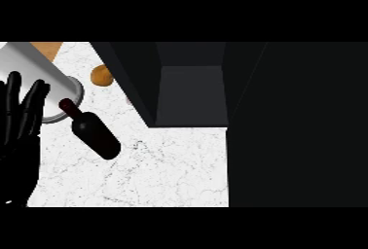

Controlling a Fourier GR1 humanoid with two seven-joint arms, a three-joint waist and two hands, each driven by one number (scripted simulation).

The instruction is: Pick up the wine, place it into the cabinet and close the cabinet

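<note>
While the wine bottle [95,133] lay on its side on the white marbled counter [158,175], no hand touched it. Its dark body slanted across the stone, the narrow neck and cap pointing up and to the left, the broad base pointing down and to the right. The neck end came close to the rim of a grey round container [43,80] at the upper left; whether the two touched could not be told.

At the left edge of the view stood the left hand [20,126], black, with its fingers [32,99] straight and spread wide, pointing upward. It held nothing and rested apart from the bottle, just to the left of it, partly overlapping the grey container in the view.

Beyond the bottle, near the top of the counter, sat a small orange-brown rounded thing [102,75], too small to name, just beside the dark cabinet [191,92]. The cabinet stood open: its grey inner floor and back showed between dark side walls, and nothing could be seen inside. A large dark panel [298,126] filled the right side of the view, hiding the counter there. The right hand did not show anywhere.
</note>
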